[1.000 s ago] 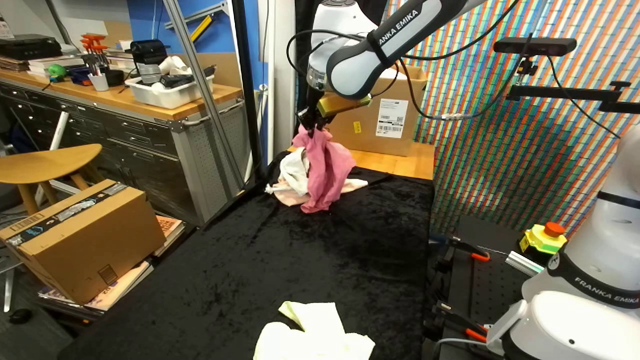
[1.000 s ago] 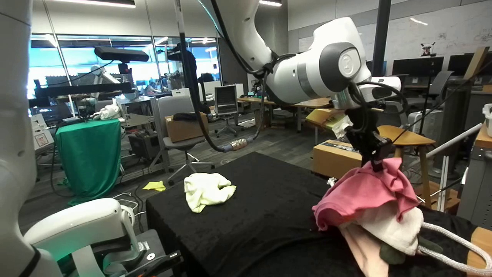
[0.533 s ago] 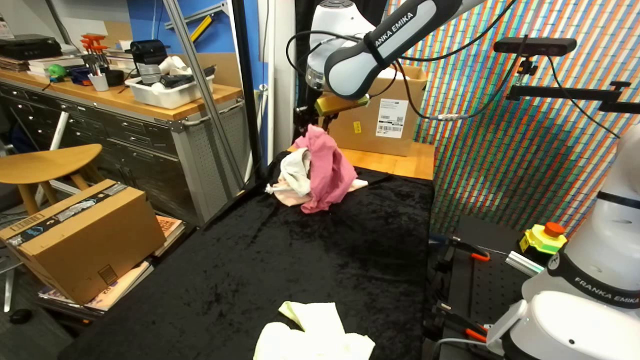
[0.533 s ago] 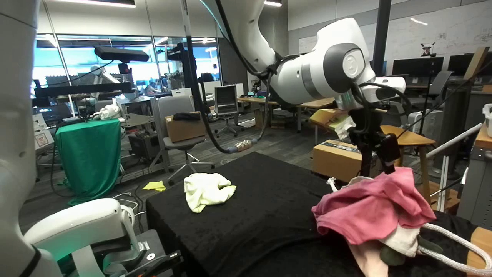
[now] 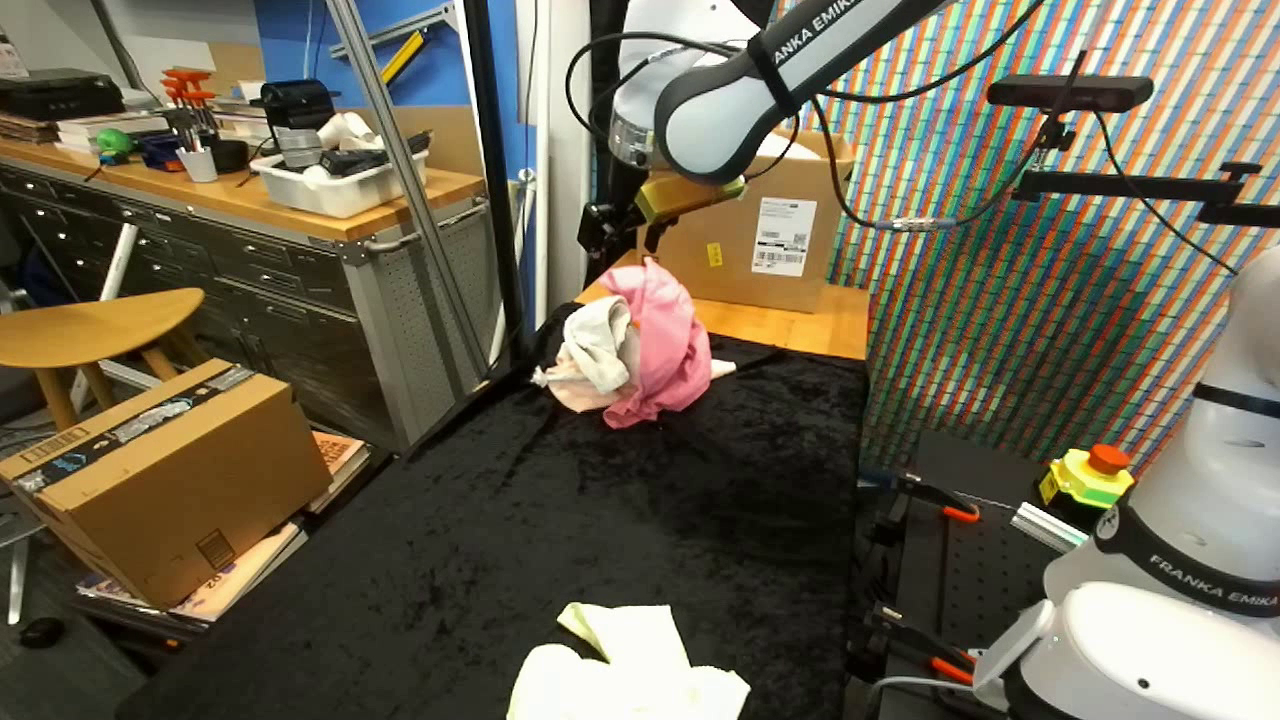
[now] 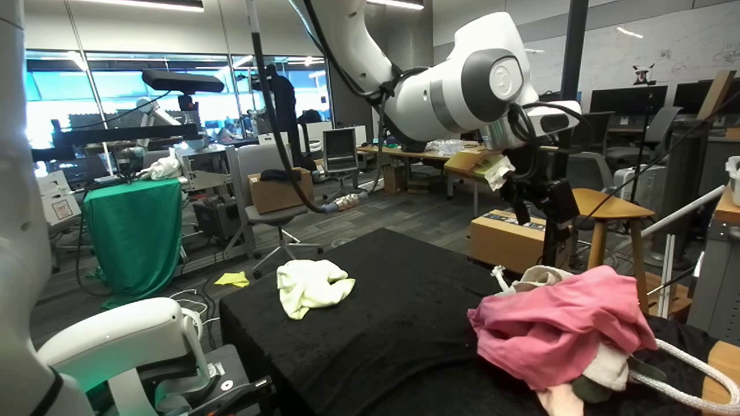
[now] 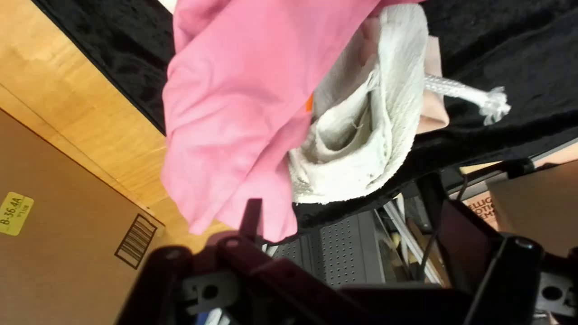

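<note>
Fingers (image 7: pixel 249 221) stand wide apart at the bottom of the wrist view, one just left of the middle and its mate towards the right, with a grey perforated panel (image 7: pixel 343 248) showing through the gap. Pink cloth (image 7: pixel 244 104) lies rumpled across the upper middle of that view, its lowest folds reaching down behind the left-hand tip; whether that tip touches it cannot be told. Along the cloth's right edge sits a thick off-white fabric (image 7: pixel 399 97), folded into a hollow at its lower end, and a small orange patch (image 7: pixel 309 103) shows where the two meet. Further right, a frayed white cord (image 7: pixel 456 88) sticks out past a flap of peach fabric (image 7: pixel 434 118). In both exterior views these fabrics lie bunched together below the fingers on a table (image 6: pixel 370 346) draped in black. They occupy the lower right of an exterior view, where a loop of white rope (image 6: pixel 694 358) and a dark green piece (image 6: pixel 589 392) emerge from under them; left of its centre a pale yellow-green cloth (image 6: pixel 312 289) lies crumpled, well apart from the bunch. In an exterior view, near the top middle, a cardboard box (image 5: pixel 735 238) with a white label (image 5: pixel 785 237) stands on bare wood (image 5: pixel 835 330) behind the pink cloth, and a red button (image 5: pixel 1108 460) on a yellow housing (image 5: pixel 1085 482) sits at the right.
</note>
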{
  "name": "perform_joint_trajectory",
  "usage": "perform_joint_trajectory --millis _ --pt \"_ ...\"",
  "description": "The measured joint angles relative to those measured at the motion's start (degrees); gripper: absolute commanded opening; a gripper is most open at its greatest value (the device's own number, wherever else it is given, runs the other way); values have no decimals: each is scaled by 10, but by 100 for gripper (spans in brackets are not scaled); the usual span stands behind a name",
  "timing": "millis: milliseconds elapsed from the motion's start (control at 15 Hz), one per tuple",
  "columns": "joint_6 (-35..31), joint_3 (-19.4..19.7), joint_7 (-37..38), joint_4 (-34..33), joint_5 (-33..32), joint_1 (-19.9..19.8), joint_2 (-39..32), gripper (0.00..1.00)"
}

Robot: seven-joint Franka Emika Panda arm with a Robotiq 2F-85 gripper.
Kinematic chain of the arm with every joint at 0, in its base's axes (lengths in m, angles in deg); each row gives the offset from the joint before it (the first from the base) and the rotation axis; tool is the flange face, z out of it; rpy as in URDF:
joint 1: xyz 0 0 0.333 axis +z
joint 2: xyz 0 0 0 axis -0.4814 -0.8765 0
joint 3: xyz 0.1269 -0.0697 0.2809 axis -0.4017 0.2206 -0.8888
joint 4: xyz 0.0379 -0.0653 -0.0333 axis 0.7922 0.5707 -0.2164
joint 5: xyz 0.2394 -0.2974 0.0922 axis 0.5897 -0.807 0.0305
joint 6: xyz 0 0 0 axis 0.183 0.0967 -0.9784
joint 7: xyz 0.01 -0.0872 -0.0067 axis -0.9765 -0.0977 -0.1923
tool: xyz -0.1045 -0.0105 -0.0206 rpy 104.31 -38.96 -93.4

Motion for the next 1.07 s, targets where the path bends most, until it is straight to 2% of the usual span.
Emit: perform_joint_trajectory --millis 533,1067 --pt "54 -83 -187 106 89 8 86 100" --pt "48 -148 -291 176 152 45 71 100"
